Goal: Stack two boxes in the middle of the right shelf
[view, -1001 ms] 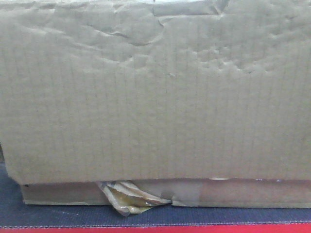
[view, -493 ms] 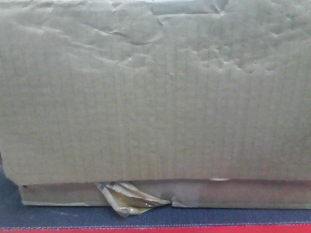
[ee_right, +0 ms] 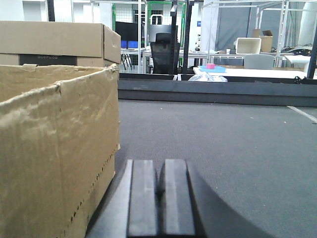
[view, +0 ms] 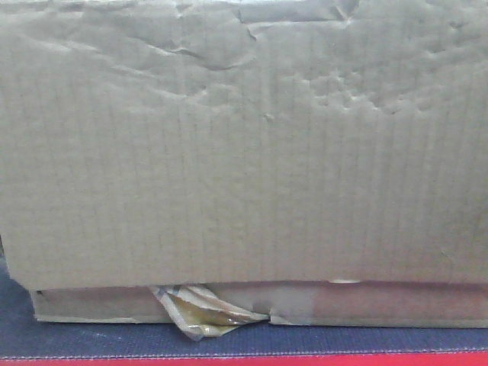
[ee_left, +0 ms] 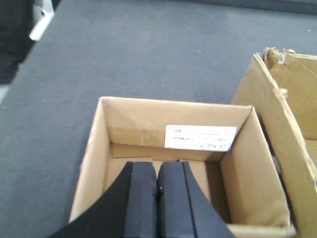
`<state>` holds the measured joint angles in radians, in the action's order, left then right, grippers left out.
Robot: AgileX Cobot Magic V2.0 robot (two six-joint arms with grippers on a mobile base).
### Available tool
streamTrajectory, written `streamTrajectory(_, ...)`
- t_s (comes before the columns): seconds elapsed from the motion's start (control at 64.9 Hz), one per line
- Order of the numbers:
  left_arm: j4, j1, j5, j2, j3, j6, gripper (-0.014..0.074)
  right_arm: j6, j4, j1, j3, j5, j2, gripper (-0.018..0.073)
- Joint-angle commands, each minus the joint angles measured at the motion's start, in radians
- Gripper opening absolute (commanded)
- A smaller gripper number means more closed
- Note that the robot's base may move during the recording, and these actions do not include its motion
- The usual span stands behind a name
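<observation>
Black left pincer (ee_left: pixel 157 173) pressed fully together, empty, over an open brown cardboard carton with white label (ee_left: pixel 129 121); torn-rimmed carton (ee_left: pixel 267 114) to its right. Likewise closed and empty, right pincer (ee_right: pixel 159 173), tan carton wall (ee_right: pixel 54 158) just left. Front view, relation to pincers untellable: large creased brown cardboard box (view: pixel 244 152) atop thin flat tape-peeling cardboard box (view: pixel 381 303) on dark grey fabric bench (view: pixel 91 341).

The large brown corrugated box (view: pixel 244 145) filled the front view, its face creased and dented along the top. It sat directly on the thin flat box (view: pixel 366 303), overhanging that box's left end. Yellowish tape (view: pixel 202 309) hung torn and peeling from the flat box's front edge. Both boxes rested on a dark grey surface (view: pixel 91 339).
</observation>
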<state>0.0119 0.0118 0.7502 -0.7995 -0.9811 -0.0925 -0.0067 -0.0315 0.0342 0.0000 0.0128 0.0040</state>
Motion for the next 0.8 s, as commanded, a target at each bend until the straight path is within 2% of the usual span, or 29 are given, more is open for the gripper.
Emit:
streamTrajectory(0.0,-0.017,0.006,-0.03,-0.053,-0.032,0.003,-0.0111,-0.003,-0.003,0.003,0.0,0.018,-0.004,-0.0162)
streamTrajectory(0.062,-0.017,0.006,-0.007,-0.117,-0.063,0.003,-0.0111,-0.003,-0.003,0.003,0.0,0.018,-0.004,-0.0162)
streamTrajectory(0.139,-0.007,0.006,0.082,-0.218,-0.13,0.013,-0.0111,-0.003,-0.003,0.003,0.0,0.018,-0.004,-0.0162)
streamTrajectory(0.246,0.001,0.006,0.196,-0.34,-0.219,0.086,-0.0111,-0.003,-0.003,0.003,0.0,0.018,-0.004,-0.0162)
streamTrajectory(0.385,-0.001,0.017,0.257,-0.461,-0.313,0.146,-0.0111,-0.003,-0.003,0.003,0.0,0.018,-0.004,-0.0162)
streamTrajectory(0.462,-0.026,0.058,0.275,-0.501,-0.352,0.18,-0.0111,-0.003,-0.003,0.003,0.0,0.018,-0.004,-0.0162)
streamTrajectory(0.662,-0.17,0.217,0.303,-0.533,-0.38,0.33,-0.0111,-0.003,-0.003,0.003,0.0,0.018,-0.004,-0.0162)
streamTrajectory(0.708,-0.179,0.241,0.321,-0.533,-0.38,0.36,-0.0111,-0.003,-0.003,0.003,0.0,0.018,-0.004,-0.0162)
streamTrajectory(0.785,-0.16,0.265,0.34,-0.533,-0.38,0.362,-0.0111,-0.003,-0.003,0.003,0.0,0.018,-0.004,-0.0162)
